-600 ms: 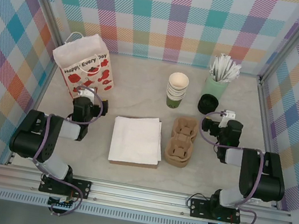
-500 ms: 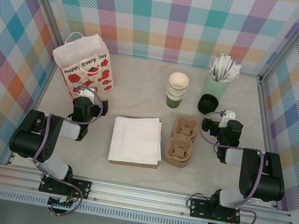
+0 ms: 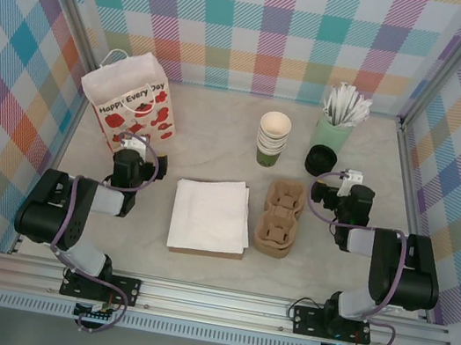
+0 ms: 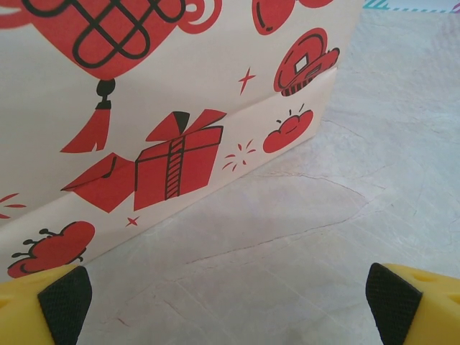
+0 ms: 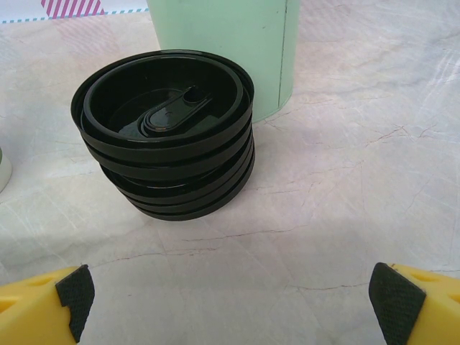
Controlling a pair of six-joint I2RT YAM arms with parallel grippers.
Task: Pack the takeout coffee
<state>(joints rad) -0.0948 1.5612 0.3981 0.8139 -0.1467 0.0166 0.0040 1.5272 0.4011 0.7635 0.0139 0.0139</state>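
Observation:
The takeout coffee is hidden from me as a single cup. A nested stack of cream-rimmed, green-banded paper cups [image 3: 273, 137] stands at the back centre. My left gripper [image 3: 133, 143] hovers low over the table, open, facing the white gift bag with red prints [image 3: 127, 101]; in the left wrist view its yellow, black-padded fingers [image 4: 65, 298] frame bare table just before the bag [image 4: 144, 108]. My right gripper [image 3: 337, 181] is open too, and its fingers [image 5: 394, 302] stand wide apart in front of a stack of black lids [image 5: 165, 133]. Nothing lies between either pair of fingers.
A brown cardboard cup carrier [image 3: 280, 217] lies at the centre, with a white stack of napkins [image 3: 211, 216] to its left. The black lids [image 3: 320, 161] sit against a pale green tumbler of white sticks [image 3: 333, 130]. Metal frame posts and checked walls close in the table.

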